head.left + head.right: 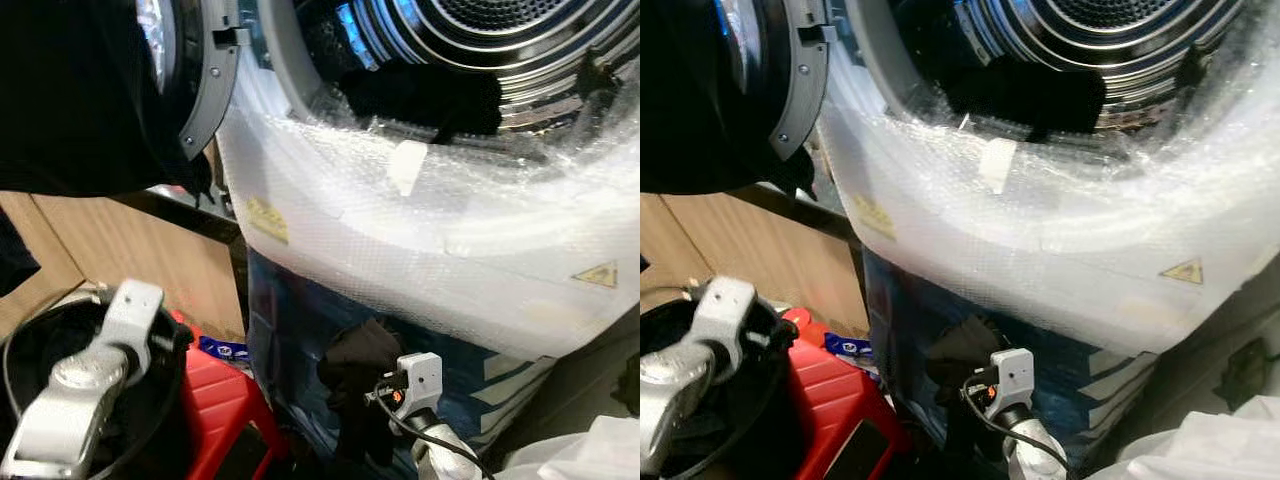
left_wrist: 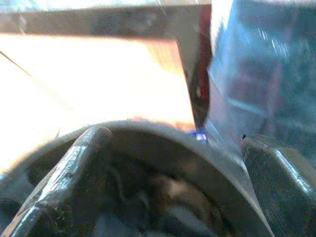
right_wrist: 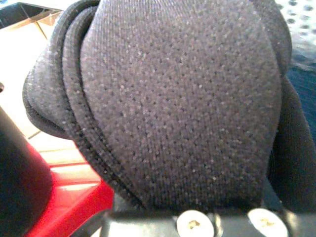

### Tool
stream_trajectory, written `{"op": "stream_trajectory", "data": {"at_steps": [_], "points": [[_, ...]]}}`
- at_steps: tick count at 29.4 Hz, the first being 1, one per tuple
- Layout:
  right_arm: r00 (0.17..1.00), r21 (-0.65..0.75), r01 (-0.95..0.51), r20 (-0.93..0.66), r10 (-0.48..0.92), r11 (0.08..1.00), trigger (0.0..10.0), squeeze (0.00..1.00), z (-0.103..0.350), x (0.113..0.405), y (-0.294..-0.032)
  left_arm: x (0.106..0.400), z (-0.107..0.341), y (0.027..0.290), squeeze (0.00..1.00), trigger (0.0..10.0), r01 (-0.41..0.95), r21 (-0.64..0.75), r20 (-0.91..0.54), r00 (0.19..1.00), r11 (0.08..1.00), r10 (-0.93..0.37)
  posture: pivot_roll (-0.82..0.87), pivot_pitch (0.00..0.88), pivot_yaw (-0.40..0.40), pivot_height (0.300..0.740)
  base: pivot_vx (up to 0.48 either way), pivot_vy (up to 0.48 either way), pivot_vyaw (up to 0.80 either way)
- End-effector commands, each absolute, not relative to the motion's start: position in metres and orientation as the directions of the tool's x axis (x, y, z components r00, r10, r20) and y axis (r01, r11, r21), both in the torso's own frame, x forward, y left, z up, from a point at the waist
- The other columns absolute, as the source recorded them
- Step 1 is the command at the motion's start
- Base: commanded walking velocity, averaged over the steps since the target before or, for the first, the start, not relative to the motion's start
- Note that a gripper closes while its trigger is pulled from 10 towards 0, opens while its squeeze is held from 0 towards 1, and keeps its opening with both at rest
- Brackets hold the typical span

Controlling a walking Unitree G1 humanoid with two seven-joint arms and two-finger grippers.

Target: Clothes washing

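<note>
The two eye views are taken from up on the head, looking forward and down. The same scene is shared by both: the open washing machine (image 1: 420,230) wrapped in bubble wrap, with the red stool (image 1: 225,405) below it. The right eye view is set a little to the side. The left wrist view is taken very close above a black basket (image 2: 148,163). The right wrist view is pressed right up against a dark cloth (image 3: 182,108).

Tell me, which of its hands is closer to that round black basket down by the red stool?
Left. The left gripper hangs over the black basket; the right gripper holds a dark garment below the washer.
</note>
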State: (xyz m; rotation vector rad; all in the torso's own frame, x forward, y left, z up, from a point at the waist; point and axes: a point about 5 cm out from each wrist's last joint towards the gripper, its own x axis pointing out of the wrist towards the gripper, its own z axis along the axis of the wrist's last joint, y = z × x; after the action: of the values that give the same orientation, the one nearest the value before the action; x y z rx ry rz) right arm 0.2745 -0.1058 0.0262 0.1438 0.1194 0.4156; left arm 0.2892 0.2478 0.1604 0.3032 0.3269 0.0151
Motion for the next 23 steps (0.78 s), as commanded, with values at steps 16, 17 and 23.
{"op": "stream_trajectory", "data": {"at_steps": [16,17,23], "points": [[0.9,0.169,-0.411,-0.083,0.429,0.896,0.0,0.0,0.027,0.276,-0.104,0.269,0.181,0.282,0.0,10.0,-0.006,0.37,-0.411,0.896,0.929,0.169,0.12,0.104,-0.01,0.74,0.0,0.0,0.0],[0.898,0.169,-0.413,-0.086,0.431,0.895,0.0,0.0,0.026,0.276,-0.104,0.269,0.18,0.284,0.0,10.0,-0.031,0.359,-0.42,0.887,0.933,0.191,0.12,0.104,-0.011,0.74,0.0,0.0,0.0],[0.899,0.17,-0.411,-0.086,0.429,0.896,0.0,0.0,0.025,0.276,-0.105,0.259,0.149,0.282,0.0,10.0,-0.031,0.291,-0.545,0.816,0.956,0.192,0.12,0.105,-0.01,0.74,0.0,0.0,0.0]]}}
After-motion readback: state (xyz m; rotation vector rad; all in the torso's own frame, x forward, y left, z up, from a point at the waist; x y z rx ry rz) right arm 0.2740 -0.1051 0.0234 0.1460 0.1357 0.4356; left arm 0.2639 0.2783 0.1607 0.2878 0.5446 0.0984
